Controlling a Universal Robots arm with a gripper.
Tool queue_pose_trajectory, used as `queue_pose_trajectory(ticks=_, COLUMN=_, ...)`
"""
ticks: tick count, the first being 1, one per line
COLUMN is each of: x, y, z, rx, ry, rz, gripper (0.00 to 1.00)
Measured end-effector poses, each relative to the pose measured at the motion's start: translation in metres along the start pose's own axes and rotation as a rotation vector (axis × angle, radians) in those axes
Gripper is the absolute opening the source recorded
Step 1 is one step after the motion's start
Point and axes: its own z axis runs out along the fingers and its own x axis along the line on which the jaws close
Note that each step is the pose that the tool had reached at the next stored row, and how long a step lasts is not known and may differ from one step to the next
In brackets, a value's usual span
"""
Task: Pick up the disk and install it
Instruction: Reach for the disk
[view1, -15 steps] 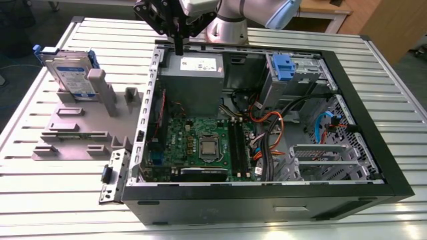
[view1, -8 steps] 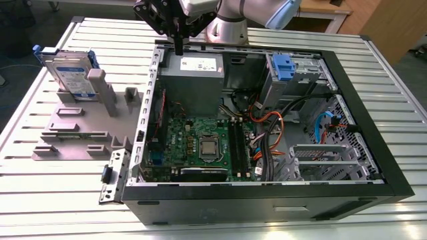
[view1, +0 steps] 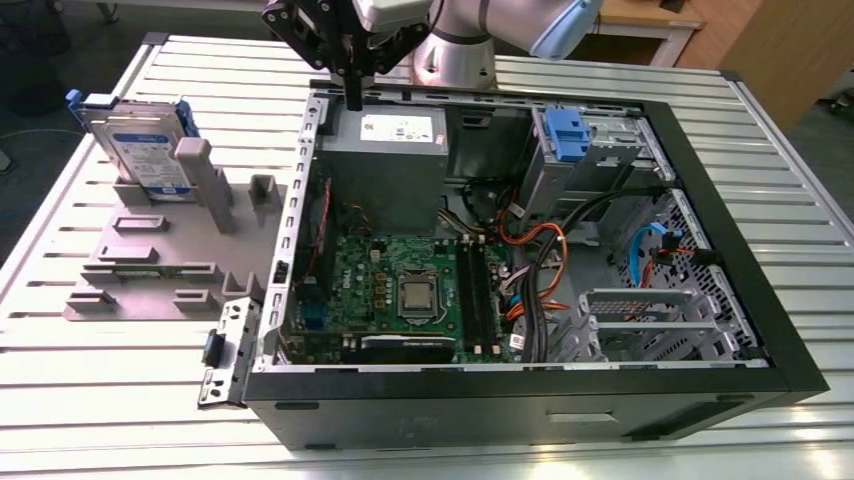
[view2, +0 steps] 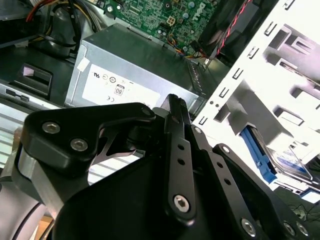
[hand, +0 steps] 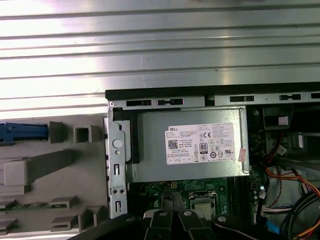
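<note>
Exterior view, disk: The disk (view1: 140, 150) stands on edge in a grey slotted fixture (view1: 147, 260) outside the open computer case (view1: 534, 395), off the case's side wall on the exterior view's left. It has a silver body, a white-and-blue label and blue rails along its edges.
Exterior view, tool: The tool (view1: 354, 98) hangs over the far rim of the case, above the power supply (view1: 387, 150). Its fingers are pressed together with nothing between them. It is well apart from the disk.
Exterior view, surroundings: The case lies on a slatted metal bench (view1: 107, 380). Inside the case are the motherboard (view1: 400, 285), a tangle of cables (view1: 534, 245) and a blue latch (view1: 566, 135) on the drive cage. The perforated side wall of the case stands between the power supply and the fixture.
Second wrist view, disk: A blue rail and part of the label of the disk (view2: 287, 162) show just outside the case's side wall.
Second wrist view, tool: The black linkage and closed fingers of the tool (view2: 172, 102) sit over the labelled face of the power supply (view2: 125, 75), inside the case.
First wrist view, disk: The blue rail edge of the disk (hand: 22, 132) sits in the fixture (hand: 40, 165), outside the case wall.
First wrist view, surroundings: The power supply (hand: 200, 145) fills the corner of the case, and bare bench slats (hand: 150, 50) lie beyond the case rim.
</note>
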Motion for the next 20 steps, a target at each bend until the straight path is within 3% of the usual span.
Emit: queue_pose_trajectory(ticks=20, x=0.0048, y=-0.0004, z=-0.0001, rx=0.0, ry=0.0, rz=0.0, gripper=0.11)
